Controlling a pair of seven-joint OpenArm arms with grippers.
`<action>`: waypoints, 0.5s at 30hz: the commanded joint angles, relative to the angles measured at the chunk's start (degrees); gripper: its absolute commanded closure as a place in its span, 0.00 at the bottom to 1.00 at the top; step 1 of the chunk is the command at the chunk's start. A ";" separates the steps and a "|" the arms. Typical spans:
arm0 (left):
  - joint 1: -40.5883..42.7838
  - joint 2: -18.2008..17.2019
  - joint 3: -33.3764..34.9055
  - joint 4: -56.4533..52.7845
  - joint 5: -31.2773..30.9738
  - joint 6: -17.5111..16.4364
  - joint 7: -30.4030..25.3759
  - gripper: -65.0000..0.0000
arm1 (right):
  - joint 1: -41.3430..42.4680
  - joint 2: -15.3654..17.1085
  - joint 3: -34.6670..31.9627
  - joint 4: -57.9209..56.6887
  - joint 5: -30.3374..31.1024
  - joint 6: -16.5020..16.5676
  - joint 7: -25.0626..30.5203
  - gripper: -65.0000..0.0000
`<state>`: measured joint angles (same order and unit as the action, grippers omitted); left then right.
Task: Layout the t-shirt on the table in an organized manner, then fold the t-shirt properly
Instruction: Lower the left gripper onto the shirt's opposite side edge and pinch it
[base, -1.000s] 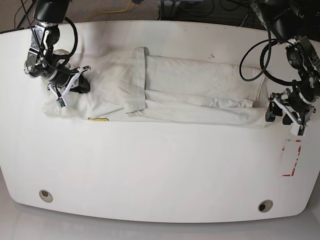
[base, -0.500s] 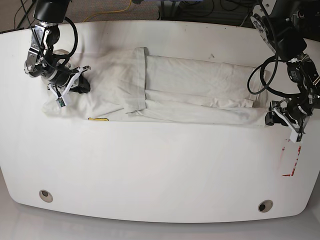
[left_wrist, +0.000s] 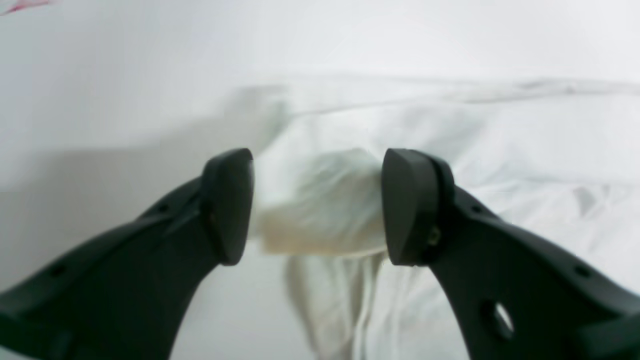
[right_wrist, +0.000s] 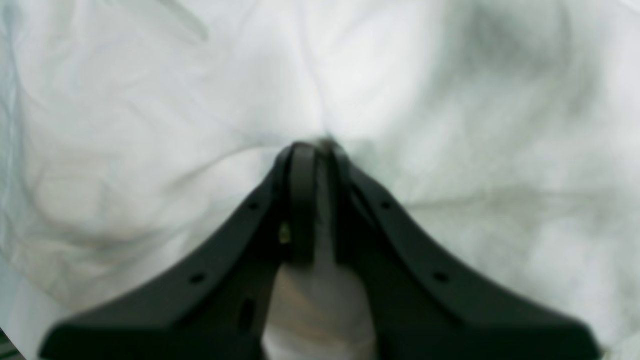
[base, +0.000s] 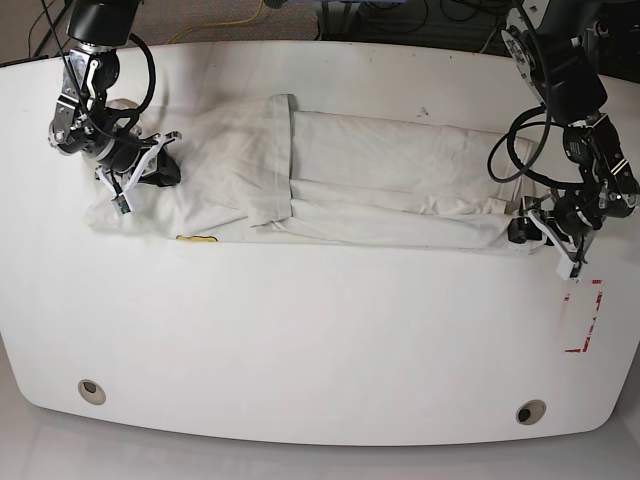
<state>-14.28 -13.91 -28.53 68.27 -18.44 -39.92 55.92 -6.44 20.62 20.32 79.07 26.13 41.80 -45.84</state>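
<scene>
A white t-shirt lies folded lengthwise on a white table. The right gripper pinches its cloth tight. The left gripper gapes wide around a raised fold at the opposite end.

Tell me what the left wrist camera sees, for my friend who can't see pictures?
The left hand is open, its two dark fingers on either side of a bunched corner of the white t-shirt, not squeezing it. The rest of the shirt lies wrinkled on the white table behind.
</scene>
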 joint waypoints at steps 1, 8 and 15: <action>-1.32 -1.16 0.36 0.87 -1.04 -0.08 -1.28 0.42 | -0.90 0.70 0.12 -0.61 -5.34 -1.80 -5.89 0.92; -1.23 -1.16 0.27 1.14 -1.12 -0.08 -1.46 0.74 | -0.90 0.70 0.12 -0.61 -5.34 -1.80 -5.89 0.92; -1.32 -1.16 0.45 1.14 -0.95 -0.08 -1.46 0.98 | -0.90 0.61 0.12 -0.61 -5.34 -1.80 -5.89 0.92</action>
<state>-14.28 -14.15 -28.01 68.29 -18.50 -39.92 55.66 -6.46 20.62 20.32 79.07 26.13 41.80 -45.84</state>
